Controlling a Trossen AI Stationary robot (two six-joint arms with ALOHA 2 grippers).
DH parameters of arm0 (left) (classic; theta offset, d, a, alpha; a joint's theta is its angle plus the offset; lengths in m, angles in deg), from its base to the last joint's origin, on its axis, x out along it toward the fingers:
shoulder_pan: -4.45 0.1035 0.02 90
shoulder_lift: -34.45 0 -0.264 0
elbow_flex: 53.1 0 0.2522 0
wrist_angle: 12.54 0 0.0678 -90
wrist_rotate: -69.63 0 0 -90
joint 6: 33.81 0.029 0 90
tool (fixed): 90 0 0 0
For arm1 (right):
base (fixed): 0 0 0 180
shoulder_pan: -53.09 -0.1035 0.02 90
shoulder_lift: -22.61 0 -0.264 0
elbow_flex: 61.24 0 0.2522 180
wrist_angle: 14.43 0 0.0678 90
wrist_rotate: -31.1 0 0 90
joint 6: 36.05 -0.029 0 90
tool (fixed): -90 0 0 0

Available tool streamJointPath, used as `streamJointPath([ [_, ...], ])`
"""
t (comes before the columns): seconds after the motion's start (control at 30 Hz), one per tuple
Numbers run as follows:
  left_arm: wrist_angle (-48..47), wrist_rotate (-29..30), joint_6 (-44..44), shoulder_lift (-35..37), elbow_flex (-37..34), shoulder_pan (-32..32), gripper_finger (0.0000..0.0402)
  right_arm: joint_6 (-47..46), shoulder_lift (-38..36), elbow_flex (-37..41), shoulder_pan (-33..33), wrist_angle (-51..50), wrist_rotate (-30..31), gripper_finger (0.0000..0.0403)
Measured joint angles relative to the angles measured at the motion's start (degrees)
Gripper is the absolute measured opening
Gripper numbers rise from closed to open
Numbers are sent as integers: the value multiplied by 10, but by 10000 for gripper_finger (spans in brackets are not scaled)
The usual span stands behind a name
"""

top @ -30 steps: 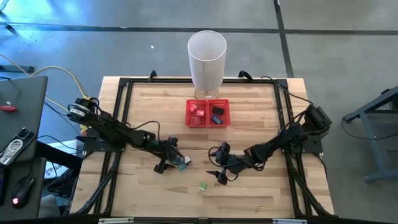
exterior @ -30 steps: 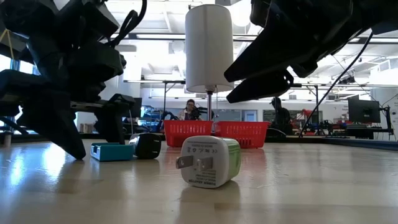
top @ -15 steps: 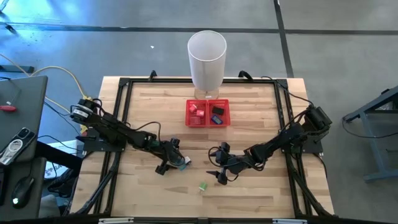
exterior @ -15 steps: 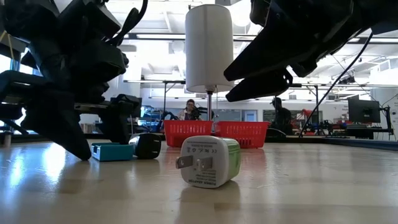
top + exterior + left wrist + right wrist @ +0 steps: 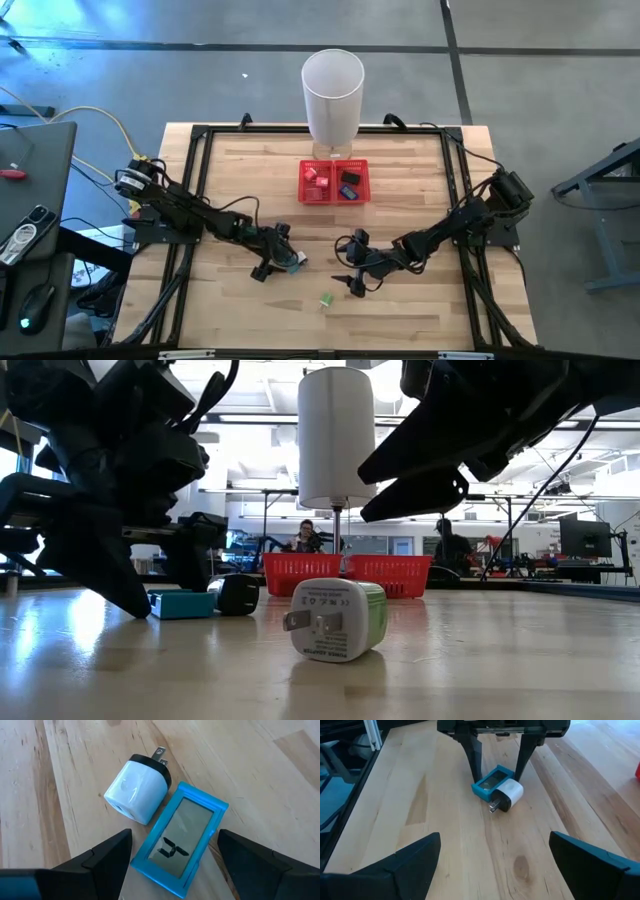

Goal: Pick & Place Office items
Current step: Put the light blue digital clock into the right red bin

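Left of centre in the high view, your left gripper (image 5: 280, 256) straddles the blue piece (image 5: 181, 839), fingers apart; your right gripper (image 5: 347, 278) waits spread wide.

Tray contents (image 5: 334, 182) too small to identify; left fingers (image 5: 100, 862) cut off by the frame edge

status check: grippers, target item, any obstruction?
Left gripper open, straddling blue item. White plug touching it. Right gripper open, idle nearby.

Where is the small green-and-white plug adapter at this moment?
In the high view, the green-and-white plug adapter lies alone on the wooden table near its front edge, about mid-width, in front of and between the left gripper and the right gripper.
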Motion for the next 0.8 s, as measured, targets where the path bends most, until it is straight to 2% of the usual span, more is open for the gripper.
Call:
streamJointPath([
  [0.13, 0, 0, 2, 0, 0, 0, 263, 0, 0, 0, 0, 0, 0, 362],
  [0.53, -3, -16, 2, 0, -1, -1, 153, -1, 0, 0, 0, 0, 1, 362],
  [0.8, 3, -22, -56, 0, 0, -2, 149, -1, 0, 0, 0, 0, -11, 362],
])
